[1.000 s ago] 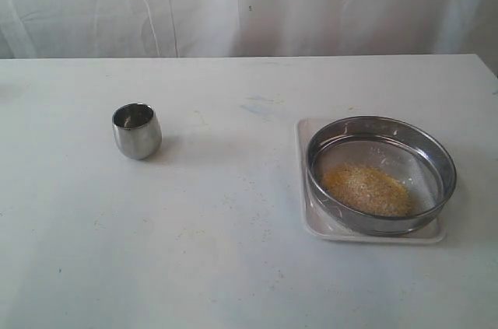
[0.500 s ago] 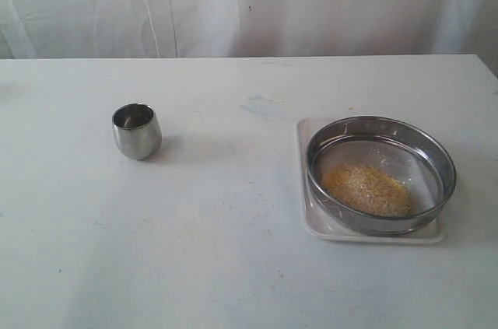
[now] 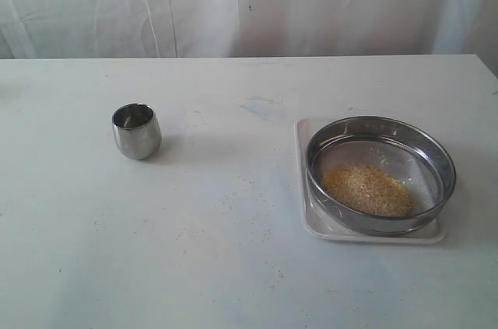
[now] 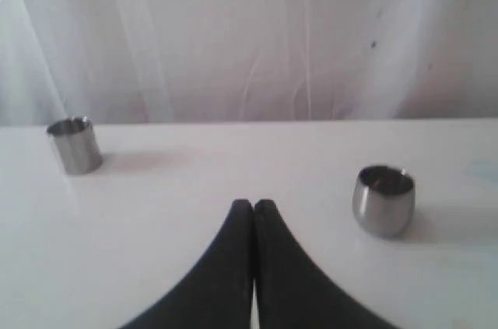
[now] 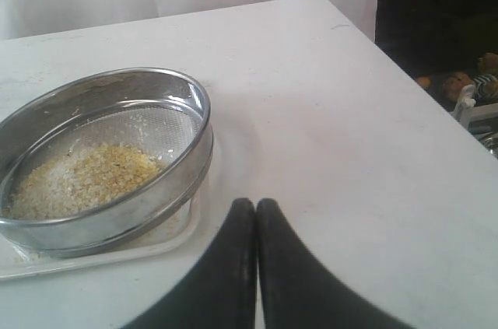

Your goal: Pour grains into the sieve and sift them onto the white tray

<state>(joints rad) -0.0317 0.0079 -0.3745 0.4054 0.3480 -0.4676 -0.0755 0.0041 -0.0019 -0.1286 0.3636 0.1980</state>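
Observation:
The sieve (image 3: pixel 380 174) (image 5: pixel 101 159), a wide steel ring with mesh, rests on the white tray (image 3: pixel 311 220) (image 5: pixel 47 260) at the right of the table. A heap of yellow and pale grains (image 3: pixel 366 189) (image 5: pixel 82 177) lies on its mesh. A small rounded steel cup (image 3: pixel 137 131) (image 4: pixel 383 200) stands upright at the left. My left gripper (image 4: pixel 254 204) is shut and empty, some way short of the cup. My right gripper (image 5: pixel 256 204) is shut and empty, held well above the table, short of the tray. Neither gripper shows in the exterior view.
A second small steel cylinder cup (image 4: pixel 75 144) stands farther off on the table in the left wrist view. The table's edge (image 5: pixel 389 41) drops away beyond the sieve in the right wrist view. White curtain hangs behind the table.

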